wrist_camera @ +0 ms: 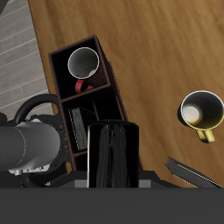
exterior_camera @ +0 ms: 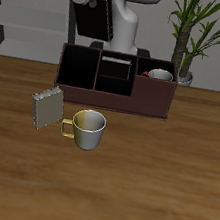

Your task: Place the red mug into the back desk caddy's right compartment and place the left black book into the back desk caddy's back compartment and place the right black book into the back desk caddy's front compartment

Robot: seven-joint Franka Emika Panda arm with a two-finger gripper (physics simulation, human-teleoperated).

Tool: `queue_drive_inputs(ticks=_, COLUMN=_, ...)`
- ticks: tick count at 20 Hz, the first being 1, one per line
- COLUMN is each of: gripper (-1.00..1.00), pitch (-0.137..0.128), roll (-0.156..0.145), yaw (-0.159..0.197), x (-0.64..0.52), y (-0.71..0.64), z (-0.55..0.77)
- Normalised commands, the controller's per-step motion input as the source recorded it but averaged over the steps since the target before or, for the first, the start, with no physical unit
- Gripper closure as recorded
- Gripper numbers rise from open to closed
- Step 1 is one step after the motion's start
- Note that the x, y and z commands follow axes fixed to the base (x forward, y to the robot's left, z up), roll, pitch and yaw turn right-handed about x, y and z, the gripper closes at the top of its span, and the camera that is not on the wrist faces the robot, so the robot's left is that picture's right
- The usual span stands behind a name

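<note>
My gripper (exterior_camera: 95, 0) is shut on a black book (exterior_camera: 96, 21) and holds it in the air above the back desk caddy (exterior_camera: 134, 101), over the black-walled end. The wrist view shows this book (wrist_camera: 112, 153) hanging upright between the jaws, just off the caddy's (wrist_camera: 114, 83) rim. The red mug (exterior_camera: 160, 76) stands upright in the right compartment, its white inside showing (wrist_camera: 83, 63). A second black book (wrist_camera: 77, 121) stands in a narrow black-walled compartment on the side nearer the robot's base. I cannot tell which black book is which.
A grey patterned book (exterior_camera: 46, 109) stands tilted in front of the caddy, with a pale mug (exterior_camera: 87, 128) with a yellow handle beside it. Both show in the wrist view, mug (wrist_camera: 201, 112) and book (wrist_camera: 192, 172). A potted plant (exterior_camera: 195, 35) stands behind the caddy's mug end.
</note>
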Motion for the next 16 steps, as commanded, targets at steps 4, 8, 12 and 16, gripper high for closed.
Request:
queue_drive_inputs(ticks=4, gripper=1.0, pitch=-0.03, roll=-0.004, yaw=0.131, x=0.06, y=0.04, z=-0.15)
queue_drive_inputs(ticks=8, gripper=1.0, pitch=-0.047, roll=0.063, yaw=0.318, x=0.05, y=0.22, z=-0.31)
queue_drive_inputs(ticks=12, gripper=1.0, pitch=-0.062, roll=0.028, yaw=0.217, x=0.07, y=0.1, z=-0.14)
queue_drive_inputs(ticks=16, gripper=1.0, pitch=0.041, roll=-0.003, yaw=0.007, x=0.03, y=0.0, z=-0.1)
